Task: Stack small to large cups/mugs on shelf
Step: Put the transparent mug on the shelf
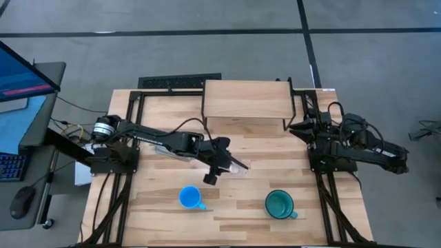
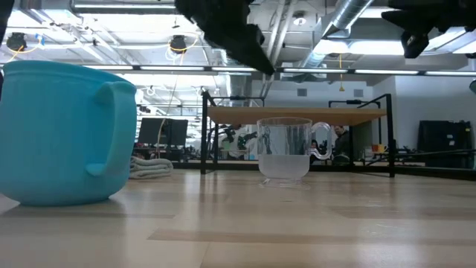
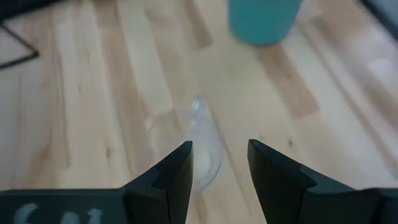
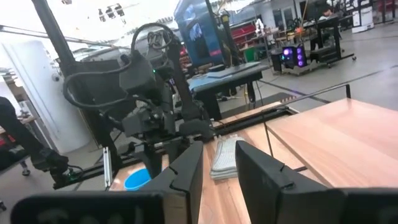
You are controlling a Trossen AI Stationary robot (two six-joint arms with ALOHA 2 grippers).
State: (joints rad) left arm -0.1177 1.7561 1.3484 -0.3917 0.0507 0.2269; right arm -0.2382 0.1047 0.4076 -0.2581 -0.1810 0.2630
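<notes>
Left tool (image 3: 217, 165) hovers released above the glass cup (image 3: 186, 146) on the tabletop (image 1: 241, 207); right tool (image 4: 217, 162) parted, empty, beside the shelf (image 1: 246, 98).

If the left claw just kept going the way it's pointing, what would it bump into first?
Most likely the clear glass cup: it sits on the table right ahead of the open left gripper, between the fingers' line. Depth is hard to judge.
</notes>
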